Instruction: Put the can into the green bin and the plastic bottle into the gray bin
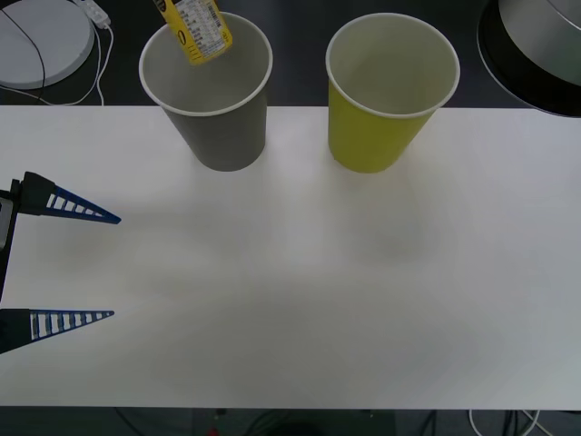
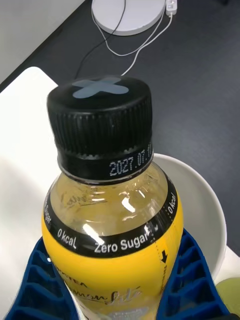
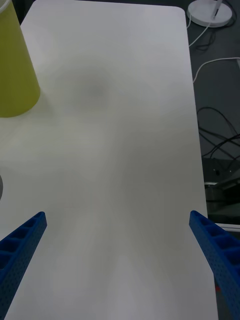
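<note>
The plastic bottle (image 1: 195, 27), a small yellow-labelled container with a black screw cap, hung tilted over the mouth of the gray bin (image 1: 218, 127), a large gray tapered paper cup with a white rim. The right gripper (image 2: 117, 295) was clamped on its body, blue ribbed fingers (image 2: 187, 280) on either side of the label. The bottle was judged not yet released, so this step remained incomplete. The green bin (image 1: 381, 118), a yellow-green paper cup of like size, stood just beside the gray one on the white table (image 1: 300, 300); its visible inside looked empty, and no can was sighted. The left gripper (image 1: 86, 263) waited raised at the table's left edge, fingers spread wide, holding nothing.
</note>
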`<state>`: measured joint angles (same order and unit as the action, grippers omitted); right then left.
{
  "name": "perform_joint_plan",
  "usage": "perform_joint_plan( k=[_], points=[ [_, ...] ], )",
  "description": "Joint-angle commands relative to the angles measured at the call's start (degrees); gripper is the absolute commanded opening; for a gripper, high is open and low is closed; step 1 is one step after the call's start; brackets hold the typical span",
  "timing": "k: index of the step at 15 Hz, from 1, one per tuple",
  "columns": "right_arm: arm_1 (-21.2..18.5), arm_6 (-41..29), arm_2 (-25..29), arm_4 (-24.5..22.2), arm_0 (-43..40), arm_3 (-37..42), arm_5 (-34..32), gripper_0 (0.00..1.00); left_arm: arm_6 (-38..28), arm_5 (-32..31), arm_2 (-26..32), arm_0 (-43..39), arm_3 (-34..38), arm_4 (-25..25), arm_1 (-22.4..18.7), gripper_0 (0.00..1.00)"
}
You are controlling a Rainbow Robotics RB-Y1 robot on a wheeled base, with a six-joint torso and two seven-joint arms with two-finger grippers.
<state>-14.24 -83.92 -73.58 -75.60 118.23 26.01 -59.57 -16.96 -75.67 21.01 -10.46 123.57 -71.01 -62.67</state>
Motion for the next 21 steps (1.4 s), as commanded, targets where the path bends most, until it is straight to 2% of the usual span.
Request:
perform_joint_plan(
  k=[1, 2, 16, 19, 21],
  points=[
    [0.00, 1.39, -0.52, 0.10, -0.11, -0.08, 0.06, 1.00, 0.00, 0.00, 0.00, 0.00, 0.00, 0.00, 0.00, 1.00],
    [0.00, 2.97, -0.60, 0.46, -0.11, -0.43, 0.06, 1.00, 0.00, 0.00, 0.00, 0.00, 0.00, 0.00, 0.00, 1.00],
    [0.00, 3.50, -0.60, 1.42, -0.28, -0.79, 0.50, 1.00, 0.00, 0.00, 0.00, 0.00, 0.00, 0.00, 0.00, 1.00],
    [-1.23, 6.84, 0.89, 2.21, -1.78, -0.52, 0.50, 1.00, 0.00, 0.00, 0.00, 0.00, 0.00, 0.00, 0.00, 1.00],
    [-3.52, 7.01, 0.98, 2.30, -2.57, 2.91, 0.50, 1.00, 0.00, 0.00, 0.00, 0.00, 0.00, 0.00, 0.00, 1.00]
  ],
)
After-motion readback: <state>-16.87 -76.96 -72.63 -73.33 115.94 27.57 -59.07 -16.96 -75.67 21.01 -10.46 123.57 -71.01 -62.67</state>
